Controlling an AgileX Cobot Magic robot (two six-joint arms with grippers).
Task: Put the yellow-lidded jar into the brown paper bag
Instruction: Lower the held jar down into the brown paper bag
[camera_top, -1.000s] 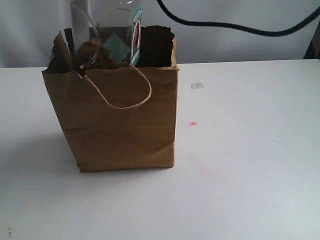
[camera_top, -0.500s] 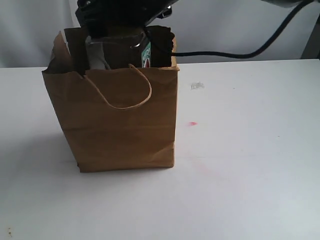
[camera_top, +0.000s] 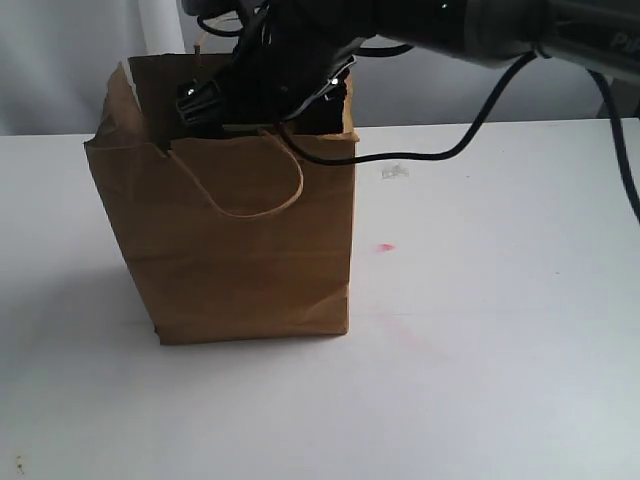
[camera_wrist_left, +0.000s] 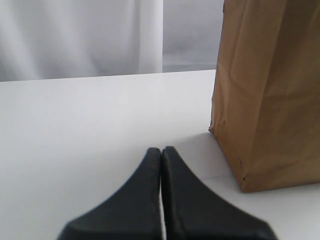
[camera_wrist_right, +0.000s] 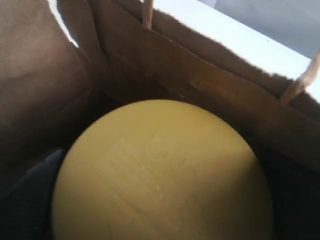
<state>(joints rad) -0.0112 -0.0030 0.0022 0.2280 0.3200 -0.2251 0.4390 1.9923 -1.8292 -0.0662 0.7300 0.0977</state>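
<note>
The brown paper bag (camera_top: 240, 250) stands upright on the white table, left of centre. My right gripper (camera_top: 262, 95) reaches down into its open top. In the right wrist view the yellow-lidded jar (camera_wrist_right: 160, 175) shows as a wide mustard lid filling the space between the jaws, with the brown paper bag's inner walls (camera_wrist_right: 200, 85) around it. The jar is low inside the bag and hidden in the exterior view. My left gripper (camera_wrist_left: 161, 150) is shut and empty, low over the table beside the brown paper bag's side wall (camera_wrist_left: 270, 90).
A paper-cord handle (camera_top: 255, 195) hangs down the bag's front. A black cable (camera_top: 470, 130) trails from the right arm in front of the bag's upper edge. A small pink mark (camera_top: 385, 247) lies on the white table (camera_top: 480, 350) right of the bag.
The jar, held above the bag's rim a second ago, has gone down inside the bag. The right arm has followed it and now covers the bag's opening.
</note>
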